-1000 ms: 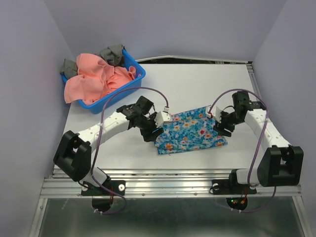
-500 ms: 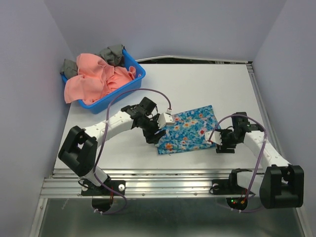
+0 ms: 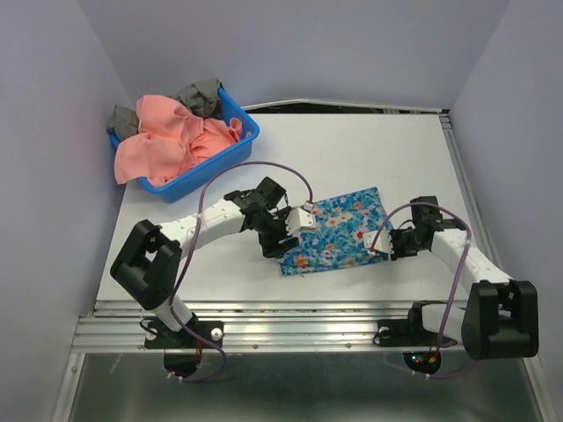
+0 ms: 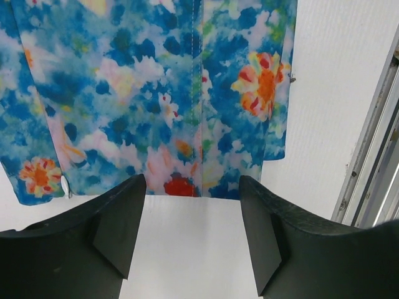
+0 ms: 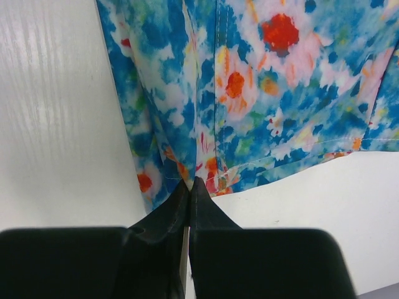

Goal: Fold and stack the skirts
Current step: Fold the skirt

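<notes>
The blue floral skirt lies flat on the white table between both arms. My left gripper is at its left edge, open; in the left wrist view bare table shows between the fingers and the skirt's hem lies just past the tips. My right gripper is low at the skirt's right edge. In the right wrist view it is shut, the tips pinching the skirt's hem where creases converge. The salmon-pink skirt is heaped in the blue basket.
Grey cloths lie in the basket at the back left corner, next to the left wall. A metal rail runs along the table's near edge and shows in the left wrist view. Walls enclose the table on three sides.
My right gripper came down and forward to the skirt's right edge and closed on it. My left gripper shifted slightly right along the skirt's left edge and stayed open.
</notes>
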Tool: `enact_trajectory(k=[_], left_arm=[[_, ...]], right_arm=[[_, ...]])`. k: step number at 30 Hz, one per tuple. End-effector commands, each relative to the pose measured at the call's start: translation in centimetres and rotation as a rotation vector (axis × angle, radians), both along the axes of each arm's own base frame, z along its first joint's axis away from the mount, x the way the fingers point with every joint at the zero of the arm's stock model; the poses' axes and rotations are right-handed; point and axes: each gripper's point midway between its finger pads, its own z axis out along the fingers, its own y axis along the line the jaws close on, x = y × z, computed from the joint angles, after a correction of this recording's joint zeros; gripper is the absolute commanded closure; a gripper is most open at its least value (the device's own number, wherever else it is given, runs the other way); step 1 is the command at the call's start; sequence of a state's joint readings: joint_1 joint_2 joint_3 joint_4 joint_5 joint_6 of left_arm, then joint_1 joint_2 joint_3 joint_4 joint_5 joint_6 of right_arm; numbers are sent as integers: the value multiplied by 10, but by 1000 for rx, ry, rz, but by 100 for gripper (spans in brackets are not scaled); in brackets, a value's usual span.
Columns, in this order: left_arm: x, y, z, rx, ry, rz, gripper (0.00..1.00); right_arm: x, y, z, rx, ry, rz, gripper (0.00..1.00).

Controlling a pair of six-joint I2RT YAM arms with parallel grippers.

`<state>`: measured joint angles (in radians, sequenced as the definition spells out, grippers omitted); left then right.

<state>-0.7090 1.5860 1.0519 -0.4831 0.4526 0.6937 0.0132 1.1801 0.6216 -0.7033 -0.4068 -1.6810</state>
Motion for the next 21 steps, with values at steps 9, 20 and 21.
enact_trajectory(k=[9, 20, 21], left_arm=[[-17, -11, 19, -45, -120, -179, 28], [-38, -11, -12, 22, -52, -233, 39], [-35, -13, -13, 24, -58, -225, 43]], right_arm=[[19, 1, 15, 16, -42, -15, 99], [37, -1, 25, 18, -67, -50, 99], [39, -1, 26, 19, -73, -51, 99]])
